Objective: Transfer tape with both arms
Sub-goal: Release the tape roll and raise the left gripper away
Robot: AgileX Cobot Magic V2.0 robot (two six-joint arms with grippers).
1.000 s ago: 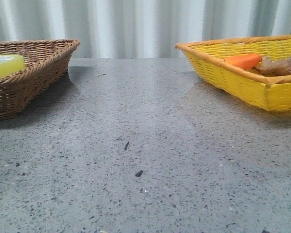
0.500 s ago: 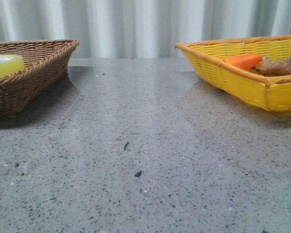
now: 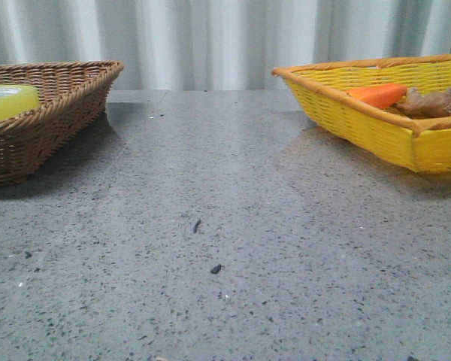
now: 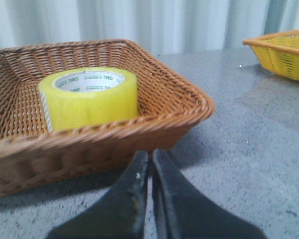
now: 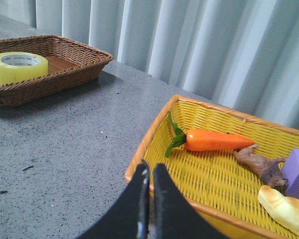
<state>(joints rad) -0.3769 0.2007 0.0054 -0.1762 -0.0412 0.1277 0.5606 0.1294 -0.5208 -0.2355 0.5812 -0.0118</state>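
Note:
The yellow tape roll (image 4: 88,97) with a white core lies flat in the brown wicker basket (image 4: 159,112). It also shows in the front view (image 3: 9,100) at the far left and in the right wrist view (image 5: 19,66). My left gripper (image 4: 150,157) is shut and empty, low over the table just in front of the brown basket's near wall. My right gripper (image 5: 149,169) is shut and empty, over the near rim of the yellow basket (image 5: 154,134). Neither gripper shows in the front view.
The yellow basket (image 3: 376,131) at the right holds an orange carrot (image 5: 214,140), a brown toy (image 5: 259,162), a purple block (image 5: 298,172) and a pale bread-like item (image 5: 286,206). The grey speckled table (image 3: 225,226) lies between the brown basket (image 3: 52,120) and the yellow one. Curtains hang behind.

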